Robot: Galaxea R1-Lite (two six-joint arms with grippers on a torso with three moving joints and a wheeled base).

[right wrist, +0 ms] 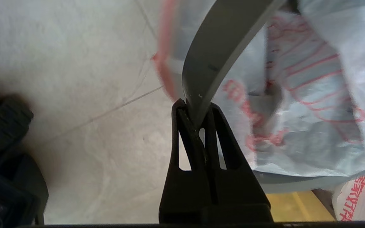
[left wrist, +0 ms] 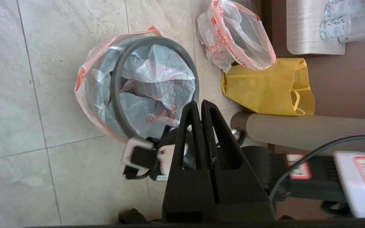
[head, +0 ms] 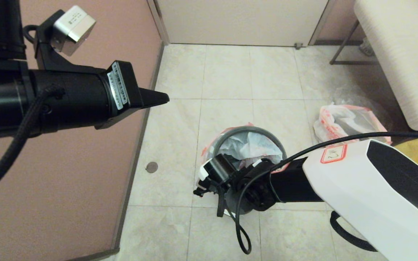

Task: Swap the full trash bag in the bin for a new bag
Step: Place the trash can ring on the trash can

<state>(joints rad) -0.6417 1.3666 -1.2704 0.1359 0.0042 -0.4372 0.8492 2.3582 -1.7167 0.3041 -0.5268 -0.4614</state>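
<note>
The bin point(left wrist: 97, 95) stands on the floor tiles, its wall showing dimly through the new bag point(left wrist: 157, 79), a white cartoon-print bag that lines it and folds over its rim. The grey hoop point(head: 252, 128) sits tilted over the bin's mouth. My right gripper point(right wrist: 195, 106) is shut on the hoop point(right wrist: 214, 47) at the bin's near side. The full trash bag point(head: 343, 121) lies on the floor to the right of the bin. My left gripper point(head: 158, 98) hangs high at the left, shut and empty.
A yellow bag point(left wrist: 265, 85) lies beside the full trash bag. A pale bench point(head: 401, 54) stands at the right and a pink wall point(head: 67, 181) runs along the left. A round floor drain point(head: 152, 167) sits left of the bin.
</note>
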